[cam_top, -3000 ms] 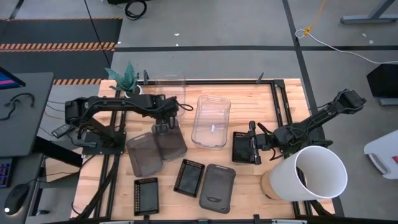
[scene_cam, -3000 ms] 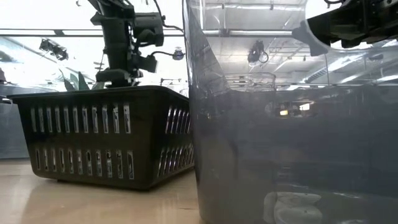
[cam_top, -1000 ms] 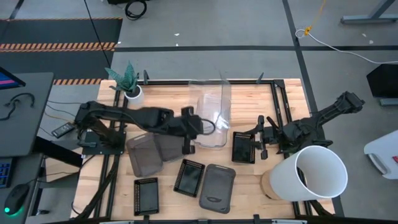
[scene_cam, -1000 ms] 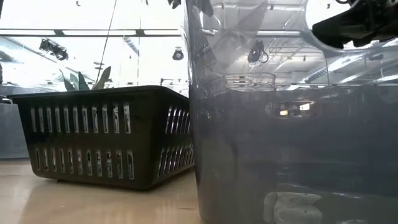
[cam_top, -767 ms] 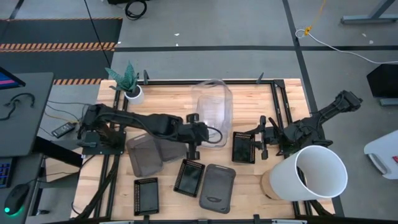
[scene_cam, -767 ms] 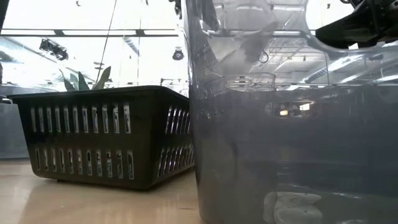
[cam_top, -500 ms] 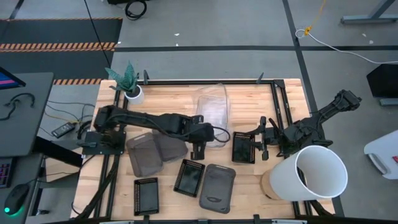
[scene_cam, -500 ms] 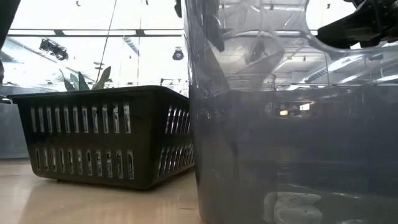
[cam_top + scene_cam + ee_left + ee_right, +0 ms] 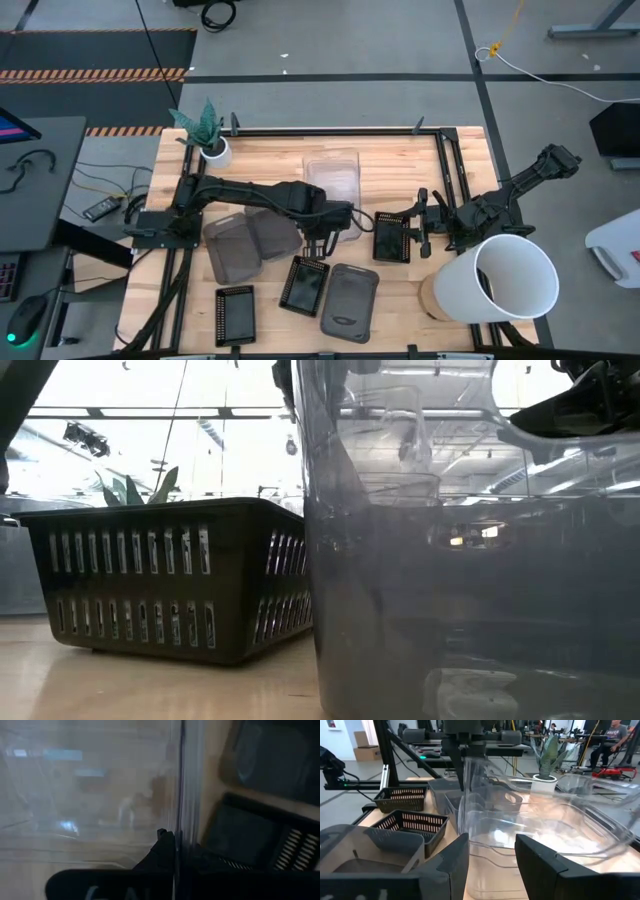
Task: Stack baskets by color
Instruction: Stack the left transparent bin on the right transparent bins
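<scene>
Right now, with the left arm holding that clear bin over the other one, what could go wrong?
1. The left gripper pinches only the near wall of the clear basket; that thin edge hold could slip or let it tilt.
2. It looks skewed over the second clear basket, so it may jam rather than nest.
3. The right gripper, jaws open, waits by a black mesh basket close by; a swing could nudge it.
</scene>
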`<act>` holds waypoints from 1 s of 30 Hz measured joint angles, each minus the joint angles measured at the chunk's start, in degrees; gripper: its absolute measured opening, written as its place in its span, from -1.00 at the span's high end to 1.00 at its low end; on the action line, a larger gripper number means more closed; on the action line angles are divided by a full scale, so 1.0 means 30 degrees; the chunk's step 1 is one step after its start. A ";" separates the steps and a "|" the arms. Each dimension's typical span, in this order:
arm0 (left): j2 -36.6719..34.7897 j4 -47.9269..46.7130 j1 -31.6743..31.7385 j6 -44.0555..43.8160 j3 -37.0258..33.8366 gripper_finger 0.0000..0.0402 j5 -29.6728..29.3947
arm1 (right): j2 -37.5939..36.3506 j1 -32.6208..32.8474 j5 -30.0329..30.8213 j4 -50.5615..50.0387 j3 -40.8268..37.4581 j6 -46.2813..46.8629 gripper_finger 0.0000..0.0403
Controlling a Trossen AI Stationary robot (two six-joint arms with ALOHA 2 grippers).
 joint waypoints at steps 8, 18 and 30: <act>0.0007 -0.0564 0.0182 -0.0010 0.0000 0.90 0.0171 | 0.0007 0.0000 -0.0071 0.0144 -0.0007 0.0055 0.19; 0.0007 -0.0529 0.0138 0.0020 0.0000 0.58 -0.0706 | 0.0007 0.0000 -0.0085 0.0122 -0.0007 0.0692 0.19; -0.1456 -0.1143 0.0189 0.0134 -0.0022 0.05 -0.1239 | 0.0007 0.0000 -0.0345 0.0107 -0.0007 0.0707 0.19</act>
